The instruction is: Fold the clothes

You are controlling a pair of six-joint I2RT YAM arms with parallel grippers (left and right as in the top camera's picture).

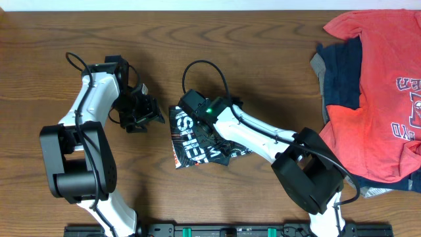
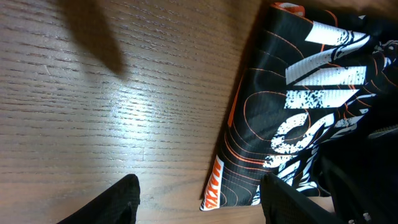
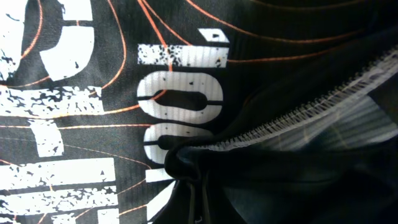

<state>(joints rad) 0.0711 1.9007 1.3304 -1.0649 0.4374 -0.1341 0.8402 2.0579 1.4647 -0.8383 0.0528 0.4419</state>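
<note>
Two pairs: left fingers (image 2: 118,202) apart, empty, just beside the black T-shirt (image 1: 197,146); right fingers (image 1: 189,109) clamped on its bunched fabric.

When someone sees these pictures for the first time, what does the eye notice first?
First the black T-shirt with white lettering and orange lines, folded small in the middle of the wooden table, with the shut right gripper upon it. The left gripper stands open over bare wood beside it. At the far right, a red T-shirt lies over a navy garment.
</note>
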